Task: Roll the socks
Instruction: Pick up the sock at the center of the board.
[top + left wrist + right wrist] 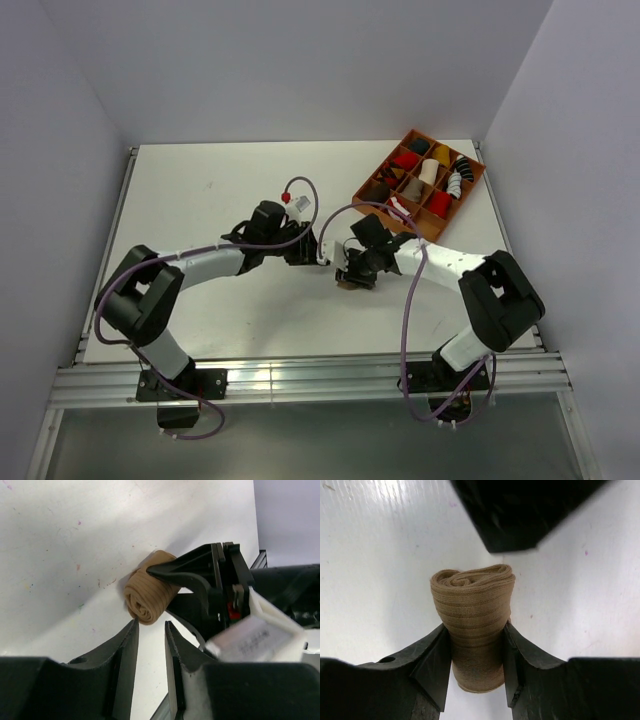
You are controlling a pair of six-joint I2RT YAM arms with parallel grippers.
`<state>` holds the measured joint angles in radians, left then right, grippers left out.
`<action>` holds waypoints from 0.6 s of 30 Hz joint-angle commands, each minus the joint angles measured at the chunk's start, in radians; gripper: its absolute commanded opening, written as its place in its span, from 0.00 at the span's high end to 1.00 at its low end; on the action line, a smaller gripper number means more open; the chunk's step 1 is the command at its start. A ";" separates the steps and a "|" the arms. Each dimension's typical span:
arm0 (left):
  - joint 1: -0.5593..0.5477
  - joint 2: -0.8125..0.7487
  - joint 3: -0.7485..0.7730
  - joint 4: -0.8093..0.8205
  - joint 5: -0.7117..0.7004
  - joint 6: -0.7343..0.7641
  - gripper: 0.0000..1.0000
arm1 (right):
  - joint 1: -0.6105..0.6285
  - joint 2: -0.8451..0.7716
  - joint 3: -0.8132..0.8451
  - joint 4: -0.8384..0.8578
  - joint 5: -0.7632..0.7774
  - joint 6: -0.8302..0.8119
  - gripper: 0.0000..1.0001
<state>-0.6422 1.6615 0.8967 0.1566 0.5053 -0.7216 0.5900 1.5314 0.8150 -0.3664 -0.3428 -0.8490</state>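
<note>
Top external view, left to right: your left arm [200, 265] reaches in over the white table [200, 190] toward the middle, left gripper [303, 250] held up off the table. In the left wrist view its fingers stand only a narrow gap apart with nothing between them, tips above and a short way off from the tan sock [150, 596], not touching it. The tan sock is wound into a tight roll, spiral end showing, on the table a bit right of centre and toward the near half. Your right gripper [476, 645] is clamped on it, one finger on each side of the roll's lower part, fabric squeezed in. Far right corner: brown compartment tray [461, 204] with red, black, white and yellow sock rolls [405, 160], well apart from the tan one.
</note>
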 commanded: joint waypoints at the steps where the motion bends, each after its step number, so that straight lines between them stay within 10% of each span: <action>1: 0.013 -0.068 -0.016 0.034 0.016 0.011 0.67 | -0.032 0.019 0.056 -0.111 -0.010 0.033 1.00; 18: 0.075 -0.282 -0.091 0.046 -0.016 -0.022 0.69 | -0.335 0.012 0.390 -0.218 0.040 0.084 1.00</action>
<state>-0.5755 1.4368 0.8246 0.1608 0.4908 -0.7288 0.3077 1.5459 1.1267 -0.5747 -0.3477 -0.7815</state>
